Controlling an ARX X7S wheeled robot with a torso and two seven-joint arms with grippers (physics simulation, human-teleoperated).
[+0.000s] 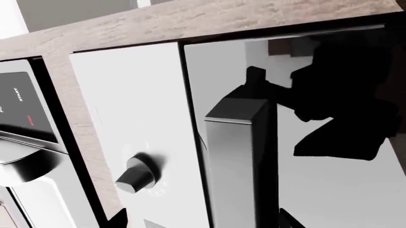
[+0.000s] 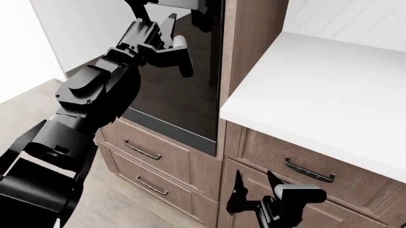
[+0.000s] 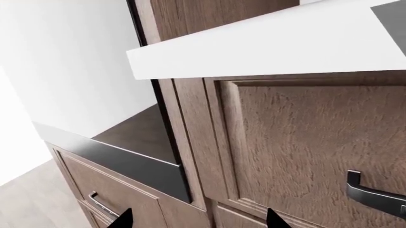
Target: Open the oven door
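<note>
Head view: the oven door point(image 2: 180, 95), a tall glossy black panel with a grey lower edge, fills the upper centre of the frame, set in a brown wood cabinet column point(image 2: 257, 28). It is shut, as the right wrist view also shows. To the right, a white countertop point(image 2: 330, 90) spreads across the upper right of the frame, above brown drawer fronts point(image 2: 298, 161) with dark bar handles. Two more drawers point(image 2: 149, 164) sit below the door at lower centre.

The left arm runs from the lower left up to the upper left, where the left gripper point(image 2: 174, 45) is at the door's grey bar handle point(image 2: 184, 57); its open fingers are just short of the bar. In the left wrist view the handle point(image 1: 238, 161) appears close up against the reflective glass, beside a white control panel point(image 1: 133, 133) with a dark knob point(image 1: 136, 173).

The right gripper point(image 2: 254, 183) hangs at the lower centre-right of the frame, its two fingers spread apart and holding nothing, in front of the drawer fronts.
</note>
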